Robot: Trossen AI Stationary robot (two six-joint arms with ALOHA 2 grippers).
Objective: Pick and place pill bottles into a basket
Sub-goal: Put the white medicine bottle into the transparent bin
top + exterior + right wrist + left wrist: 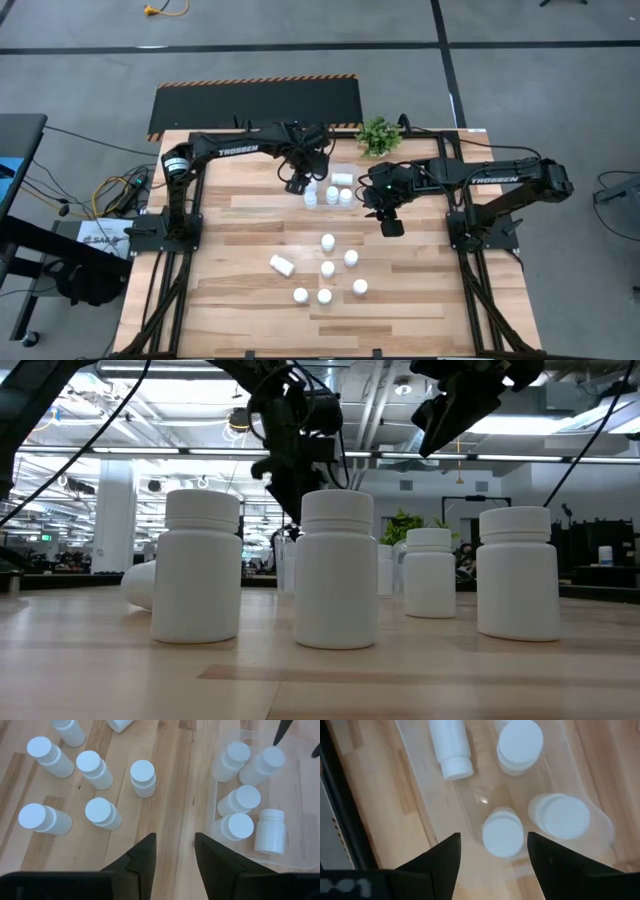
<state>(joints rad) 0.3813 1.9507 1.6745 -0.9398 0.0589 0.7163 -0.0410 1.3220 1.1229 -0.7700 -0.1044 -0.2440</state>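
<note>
Left hand (492,852) over clear basket (592,780), fingers apart, empty; bottle (503,832) upright directly below, inside basket. Right hand (175,852) partly open, empty, hovering right of basket. Loose pill bottles (328,267) mid-worktop. Advice: lift straight, avoid clipping caps.

Five pill bottles (241,826) in basket (300,862), more bottles on table (185,795)
</note>
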